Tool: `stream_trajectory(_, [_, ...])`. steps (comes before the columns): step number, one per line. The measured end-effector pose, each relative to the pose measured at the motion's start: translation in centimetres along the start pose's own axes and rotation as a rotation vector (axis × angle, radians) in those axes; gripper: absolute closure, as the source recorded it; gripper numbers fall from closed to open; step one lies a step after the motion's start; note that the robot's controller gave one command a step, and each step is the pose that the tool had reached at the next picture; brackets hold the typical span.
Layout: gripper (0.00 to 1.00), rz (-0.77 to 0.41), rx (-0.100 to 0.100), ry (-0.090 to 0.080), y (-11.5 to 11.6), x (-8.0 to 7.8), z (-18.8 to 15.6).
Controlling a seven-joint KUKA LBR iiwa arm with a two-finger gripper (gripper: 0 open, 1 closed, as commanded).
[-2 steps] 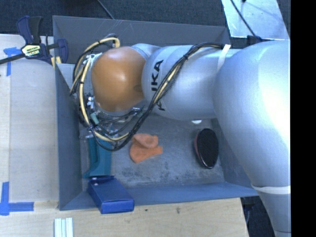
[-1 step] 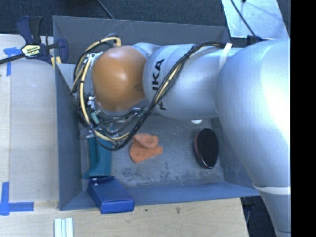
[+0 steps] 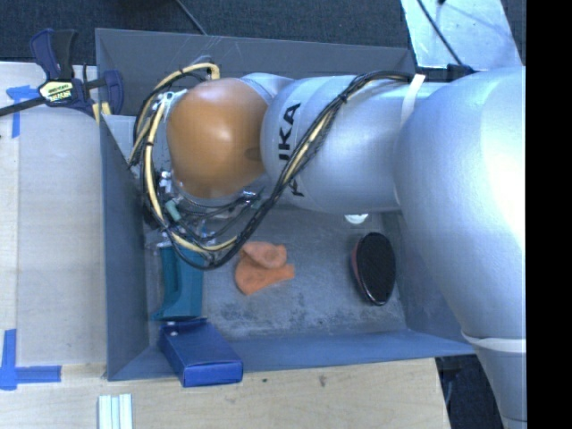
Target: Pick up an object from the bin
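The arm (image 3: 357, 150) reaches across the bin (image 3: 121, 239) and points down by a teal thing (image 3: 183, 289). We can't tell if its gripper (image 3: 185, 238) is open.

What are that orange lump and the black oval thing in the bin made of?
The orange lump looks like soft rubber or foam. Its surface is matte and its outline is irregular and folded, with no hard edges. The black oval thing seems to be hard plastic, since it has a smooth, even shape, a faint sheen and a reddish rim along one side. Neither material is certain from looks alone.
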State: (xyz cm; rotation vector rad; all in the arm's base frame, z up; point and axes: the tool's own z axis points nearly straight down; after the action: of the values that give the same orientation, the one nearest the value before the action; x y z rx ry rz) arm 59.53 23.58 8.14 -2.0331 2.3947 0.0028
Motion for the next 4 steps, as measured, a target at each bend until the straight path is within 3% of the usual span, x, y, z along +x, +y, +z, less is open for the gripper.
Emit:
stream_trajectory(2, [1.00,0.000,-0.002,0.001,0.1,0.0,-1.1])
stream_trajectory(3, [1.00,0.000,-0.010,0.006,0.3,0.1,-3.2])
stream_trajectory(4, [1.00,0.001,-0.003,0.002,0.1,0.1,-5.3])
